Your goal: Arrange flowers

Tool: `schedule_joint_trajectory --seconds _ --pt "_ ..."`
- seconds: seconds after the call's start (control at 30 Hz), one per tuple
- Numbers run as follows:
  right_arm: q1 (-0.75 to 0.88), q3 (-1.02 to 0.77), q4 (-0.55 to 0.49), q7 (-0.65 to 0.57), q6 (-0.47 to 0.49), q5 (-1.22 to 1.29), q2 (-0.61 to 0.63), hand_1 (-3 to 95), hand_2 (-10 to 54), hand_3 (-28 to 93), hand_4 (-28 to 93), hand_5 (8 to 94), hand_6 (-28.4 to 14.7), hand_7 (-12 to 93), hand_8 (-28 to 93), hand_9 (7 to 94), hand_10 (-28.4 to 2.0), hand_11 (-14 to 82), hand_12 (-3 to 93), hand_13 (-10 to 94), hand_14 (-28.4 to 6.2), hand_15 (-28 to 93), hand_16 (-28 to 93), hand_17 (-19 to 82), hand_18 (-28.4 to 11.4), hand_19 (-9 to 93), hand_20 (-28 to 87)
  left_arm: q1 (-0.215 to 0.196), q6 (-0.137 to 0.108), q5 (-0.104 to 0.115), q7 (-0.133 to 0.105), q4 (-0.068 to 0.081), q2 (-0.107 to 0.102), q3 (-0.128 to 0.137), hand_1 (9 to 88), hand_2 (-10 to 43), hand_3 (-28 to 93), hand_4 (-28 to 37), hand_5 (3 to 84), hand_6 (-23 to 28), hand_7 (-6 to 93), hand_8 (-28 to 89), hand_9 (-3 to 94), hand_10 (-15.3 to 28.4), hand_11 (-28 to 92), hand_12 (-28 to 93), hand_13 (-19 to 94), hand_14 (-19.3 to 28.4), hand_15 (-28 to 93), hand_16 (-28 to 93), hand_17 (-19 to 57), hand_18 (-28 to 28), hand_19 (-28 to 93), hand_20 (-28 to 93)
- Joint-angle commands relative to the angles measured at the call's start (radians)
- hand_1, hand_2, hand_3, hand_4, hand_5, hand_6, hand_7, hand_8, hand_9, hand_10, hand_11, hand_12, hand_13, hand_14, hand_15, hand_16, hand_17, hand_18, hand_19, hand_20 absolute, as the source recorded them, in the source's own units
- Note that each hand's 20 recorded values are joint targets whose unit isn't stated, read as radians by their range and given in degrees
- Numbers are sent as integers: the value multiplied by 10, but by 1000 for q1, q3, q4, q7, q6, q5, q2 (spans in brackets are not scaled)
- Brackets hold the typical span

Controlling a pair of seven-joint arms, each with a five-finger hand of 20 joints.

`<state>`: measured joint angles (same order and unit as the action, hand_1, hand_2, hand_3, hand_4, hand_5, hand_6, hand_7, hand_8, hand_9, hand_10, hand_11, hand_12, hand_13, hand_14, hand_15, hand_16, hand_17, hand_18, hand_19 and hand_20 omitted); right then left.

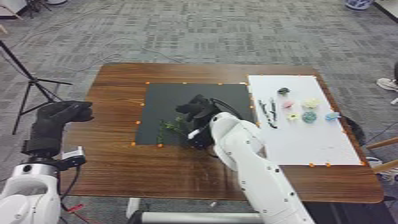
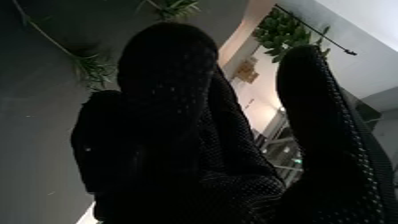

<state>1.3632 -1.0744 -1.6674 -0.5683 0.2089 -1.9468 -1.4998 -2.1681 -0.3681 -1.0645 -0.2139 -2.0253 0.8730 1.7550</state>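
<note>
left hand [image 1: 60,114]: out beside the left edge of the wooden table [image 1: 115,92], in the head view, at about the height of the mat's middle
strip of brown wood: between left table edge and dark mat [image 1: 169,95], quite wide, good as side room
dark mat's edges: marked with small orange tabs at left, far and near side; right side close against white sheet [image 1: 293,145]
green sprigs [image 1: 162,133]: lying on the left near part of mat, to the left of right hand [image 1: 199,107] and nearer to robot than its fingers, the closest leaves just beside the hand; in the wrist view on the mat too, apart from the fingers
right hand: over the mat, with forearm from the near side, some mat between it and the far edge
fingers [image 2: 167,65]: close together and rather straight, thumb [image 2: 306,75] spread well away
green leaves [image 2: 282,32]: near the thumb tip in the wrist view; cannot tell if touching or only behind
dark twigs [image 1: 273,114]: at left side of white sheet, right of the hand, well apart from fingers
flower heads [image 1: 309,117]: pink, cream, yellowish, teal and blue, loosely grouped right of twigs, the blue near the sheet's right edge
table's right edge: narrow brown margin beside the sheet
</note>
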Motion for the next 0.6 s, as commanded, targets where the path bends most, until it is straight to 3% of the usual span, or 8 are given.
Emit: schedule_joint_trajectory --seconds 0.03,0.1,0.2,0.27,0.4,0.53,0.6 --pt "38 13 -94 132 -169 30 76 338 70 544 -94 584 -88 116 -52 691 -176 94 94 937 -58 468 310 671 -121 932 360 3 23 2 11 4 6 -2 359 1 657 -164 603 26 275 -85 610 130 303 185 506 180 484 13 73 145 363 356" --pt "56 36 -131 160 -192 18 112 325 80 553 -101 592 -78 127 -53 690 -174 93 99 937 -59 462 325 661 -132 932 388 7 22 3 10 5 6 -5 359 1 657 -164 602 25 276 -85 608 131 302 184 505 180 484 13 73 145 363 356" --pt "81 61 -155 200 -154 -53 135 303 96 555 -104 589 -80 120 -58 694 -170 91 103 937 -60 487 335 659 -146 932 436 10 21 3 10 6 2 -7 360 0 658 -164 603 26 275 -85 608 131 301 184 505 181 482 13 73 145 362 355" --pt "95 67 -153 243 -100 -87 135 302 99 549 -104 581 -84 114 -57 694 -170 89 103 937 -60 504 334 660 -151 932 455 11 19 5 8 6 4 -9 360 -1 658 -164 602 26 275 -84 607 131 301 184 504 181 482 13 73 145 362 354" --pt "113 48 -138 344 97 -130 117 299 105 540 -104 564 -84 124 -44 663 -167 82 103 937 -58 514 328 661 -153 932 480 21 18 3 6 8 2 -13 361 -1 659 -165 602 27 275 -84 608 132 300 183 508 181 485 13 73 145 362 354" --pt "118 48 -122 450 173 -213 119 283 116 542 -105 531 -86 152 -27 634 -165 79 104 937 -58 519 330 651 -157 932 508 26 15 3 4 6 4 -20 361 -1 659 -165 601 27 274 -84 608 133 301 183 512 181 497 13 68 145 353 350" --pt "115 38 -109 509 208 -273 111 271 122 550 -111 522 -83 218 -27 622 -164 78 107 937 -58 519 336 647 -156 932 520 18 11 1 3 3 8 -19 361 -1 660 -165 601 26 276 -84 608 133 301 183 512 182 501 11 60 146 338 342"
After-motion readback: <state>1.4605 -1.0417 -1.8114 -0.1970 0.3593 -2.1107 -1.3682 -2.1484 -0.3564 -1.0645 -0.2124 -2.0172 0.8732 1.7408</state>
